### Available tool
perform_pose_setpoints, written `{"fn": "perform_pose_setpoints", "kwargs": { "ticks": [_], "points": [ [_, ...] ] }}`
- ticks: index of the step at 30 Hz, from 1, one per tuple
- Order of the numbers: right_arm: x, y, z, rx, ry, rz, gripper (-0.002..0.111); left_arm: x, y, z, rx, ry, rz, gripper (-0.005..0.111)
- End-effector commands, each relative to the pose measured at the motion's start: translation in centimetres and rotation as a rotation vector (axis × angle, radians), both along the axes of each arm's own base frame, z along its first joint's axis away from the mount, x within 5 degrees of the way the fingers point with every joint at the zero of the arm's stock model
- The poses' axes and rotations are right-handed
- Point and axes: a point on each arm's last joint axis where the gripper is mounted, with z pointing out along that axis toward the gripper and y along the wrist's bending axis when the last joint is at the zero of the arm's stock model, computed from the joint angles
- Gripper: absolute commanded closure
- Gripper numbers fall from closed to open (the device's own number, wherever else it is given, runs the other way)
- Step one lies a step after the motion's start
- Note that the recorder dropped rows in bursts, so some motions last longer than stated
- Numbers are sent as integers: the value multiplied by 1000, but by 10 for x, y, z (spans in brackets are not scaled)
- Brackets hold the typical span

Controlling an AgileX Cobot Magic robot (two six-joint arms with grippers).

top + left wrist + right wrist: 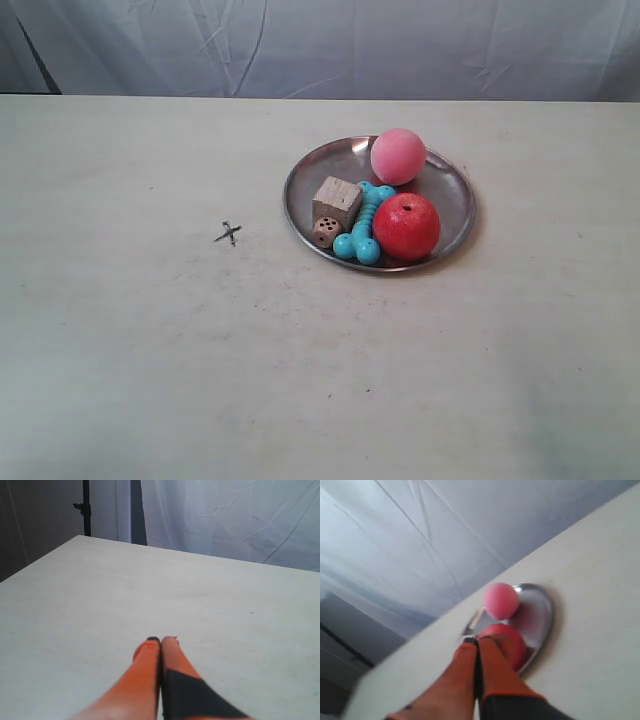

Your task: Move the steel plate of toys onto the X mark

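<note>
The steel plate (455,190) rests on the table right of centre. It carries a pink ball (398,156), a red apple-like ball (406,226), a turquoise bone (362,224), a wooden cube (337,201) and a small die (325,232). The X mark (229,234) lies on the bare table to the plate's left. No arm shows in the exterior view. My right gripper (479,640) is shut, held off the table, its tips in line with the red ball (517,642) and plate (540,615); the pink ball (501,600) lies beyond. My left gripper (161,640) is shut over bare table.
A pale table (150,350) fills the exterior view, with a white cloth backdrop (320,45) behind its far edge. In the left wrist view a dark stand (86,510) rises beyond the table's corner.
</note>
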Motion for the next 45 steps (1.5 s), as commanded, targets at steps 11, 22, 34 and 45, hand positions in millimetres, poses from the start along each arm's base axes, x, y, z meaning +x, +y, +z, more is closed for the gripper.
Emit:
{"fn": "perform_pose_setpoints", "kwargs": {
  "ticks": [11, 22, 34, 45],
  "points": [
    [0, 2, 6, 299, -44, -2, 108, 1, -1, 7, 75, -80, -24, 107],
    [-1, 5, 7, 394, -35, 34, 108, -12, 6, 62, -583, -839, -27, 107],
    [-10, 3, 57, 131, -218, 21, 108, 11, -12, 100, -53, -640, -161, 107],
    [62, -13, 104, -224, 53, -37, 109, 120, -42, 143, -19, -372, -415, 107]
  ]
}}
